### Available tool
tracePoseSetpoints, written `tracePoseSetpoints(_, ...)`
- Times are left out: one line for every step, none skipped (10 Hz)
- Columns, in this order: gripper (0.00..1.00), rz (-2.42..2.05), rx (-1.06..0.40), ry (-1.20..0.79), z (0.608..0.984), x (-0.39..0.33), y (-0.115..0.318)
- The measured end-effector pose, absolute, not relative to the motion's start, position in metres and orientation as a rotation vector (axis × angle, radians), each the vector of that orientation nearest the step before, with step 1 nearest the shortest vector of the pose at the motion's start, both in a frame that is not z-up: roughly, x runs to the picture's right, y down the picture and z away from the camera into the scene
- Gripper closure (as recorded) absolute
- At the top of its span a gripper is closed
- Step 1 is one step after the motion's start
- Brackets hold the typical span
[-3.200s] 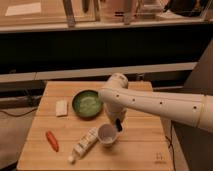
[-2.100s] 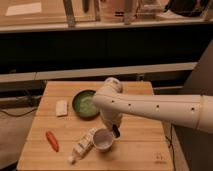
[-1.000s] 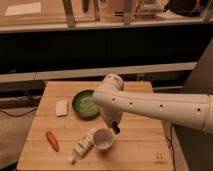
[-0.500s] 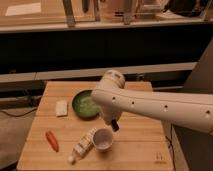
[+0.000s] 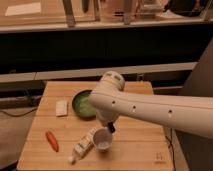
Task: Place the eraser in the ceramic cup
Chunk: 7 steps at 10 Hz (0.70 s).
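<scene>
The eraser [image 5: 61, 107], a small whitish block, lies flat on the wooden table [image 5: 140, 150] at the left, beside the dark green bowl [image 5: 84, 105]. The white ceramic cup [image 5: 102, 139] stands upright near the table's front middle. My gripper [image 5: 110, 127] hangs from the white arm just above and right of the cup's rim, far to the right of the eraser. The arm covers most of the gripper.
A white-and-green bottle [image 5: 82, 145] lies on its side touching the cup's left. A red-orange carrot-like item [image 5: 51, 141] lies at the front left. The arm crosses the table's right half. A dark shelf runs behind the table.
The arm has shifted slightly left and up over the bowl. The gripper stays near the cup. The cup has moved slightly left and toward the front; the eraser and bottle have not moved.
</scene>
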<state>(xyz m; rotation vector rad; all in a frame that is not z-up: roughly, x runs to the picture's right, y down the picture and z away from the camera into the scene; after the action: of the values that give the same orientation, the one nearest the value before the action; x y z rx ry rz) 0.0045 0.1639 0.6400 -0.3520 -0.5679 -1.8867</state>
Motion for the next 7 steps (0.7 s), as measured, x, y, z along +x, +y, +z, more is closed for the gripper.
tracePoseSetpoints(0.99, -1.89, -0.336, -0.563, 0.637, 0.001, 0.166)
tracePoseSetpoints(0.99, -1.891, -0.319, -0.558, 0.635, -0.002, 0.169)
tracePoseSetpoints(0.99, -1.89, -0.307, -0.553, 0.634, -0.005, 0.17)
tracePoseSetpoints(0.99, -1.89, -0.296, -0.548, 0.633, -0.008, 0.171)
tracePoseSetpoints(0.99, -1.886, -0.277, -0.54, 0.631, -0.011, 0.173)
tracePoseSetpoints(0.99, -1.879, -0.258, -0.53, 0.629, -0.015, 0.175)
tracePoseSetpoints(0.99, -1.874, -0.243, -0.523, 0.629, -0.018, 0.178)
